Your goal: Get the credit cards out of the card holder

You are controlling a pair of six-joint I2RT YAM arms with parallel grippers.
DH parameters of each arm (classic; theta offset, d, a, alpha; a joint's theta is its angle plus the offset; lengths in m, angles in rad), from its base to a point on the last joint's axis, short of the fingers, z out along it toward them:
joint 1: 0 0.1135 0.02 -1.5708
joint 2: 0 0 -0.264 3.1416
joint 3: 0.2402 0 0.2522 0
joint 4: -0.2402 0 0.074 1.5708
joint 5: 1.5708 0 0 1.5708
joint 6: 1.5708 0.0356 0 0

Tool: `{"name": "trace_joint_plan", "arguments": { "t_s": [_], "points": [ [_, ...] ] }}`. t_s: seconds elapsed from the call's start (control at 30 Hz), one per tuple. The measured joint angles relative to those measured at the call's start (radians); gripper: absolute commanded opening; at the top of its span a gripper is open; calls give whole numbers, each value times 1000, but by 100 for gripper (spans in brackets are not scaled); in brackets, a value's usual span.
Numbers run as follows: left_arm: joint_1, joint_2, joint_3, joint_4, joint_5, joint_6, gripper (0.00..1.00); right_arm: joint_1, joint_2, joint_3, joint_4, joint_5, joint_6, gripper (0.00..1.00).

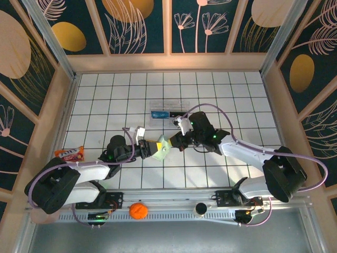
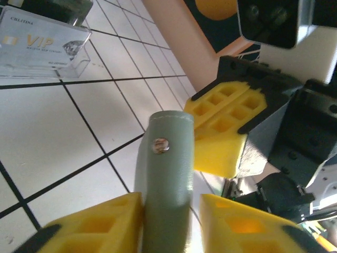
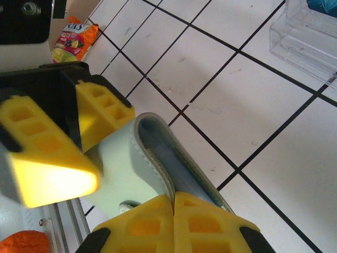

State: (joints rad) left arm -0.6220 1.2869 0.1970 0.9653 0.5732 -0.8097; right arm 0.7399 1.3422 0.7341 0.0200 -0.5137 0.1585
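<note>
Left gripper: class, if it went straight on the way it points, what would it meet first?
The card holder, which sits between its fingers; just beyond, probably the right gripper, though depth is unclear.

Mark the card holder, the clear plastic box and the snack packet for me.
card holder (image 2: pixel 166 190): left wrist view, grey-green outer face below the round stud.
clear plastic box (image 3: pixel 303 45): right wrist view, clear front wall.
snack packet (image 1: pixel 70 154): top external view, middle of the wrapper.

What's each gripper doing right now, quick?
Left gripper: jaws closed around the edge of the card holder.
Right gripper: jaws shut, pinching the card holder's other flap.
</note>
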Motion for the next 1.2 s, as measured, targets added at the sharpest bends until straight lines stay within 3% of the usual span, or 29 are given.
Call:
{"name": "trace_joint_plan", "arguments": {
  "t_s": [0.13,0.17,0.3,0.43,0.63,0.8,1.2],
  "points": [
    [-8,20,3,-1,-34,-5,3,0,5,0,-2,19,5,0],
    [-10,21,4,-1,-40,-4,0,0,5,0,0,25,10,4],
    [-33,14,6,-1,-97,-29,0,5,5,1,32,95,72,38],
    [-58,-69,-16,-16,-213,-65,0,34,-22,4,69,248,189,47],
    [-108,-249,-21,-146,-454,-86,0,144,-74,14,82,498,373,53],
    [-137,-303,-10,-253,-606,-99,0,225,-48,44,88,585,474,54],
    [-138,-313,-4,-322,-688,-121,0,279,114,166,84,600,540,52]
  ]
}}
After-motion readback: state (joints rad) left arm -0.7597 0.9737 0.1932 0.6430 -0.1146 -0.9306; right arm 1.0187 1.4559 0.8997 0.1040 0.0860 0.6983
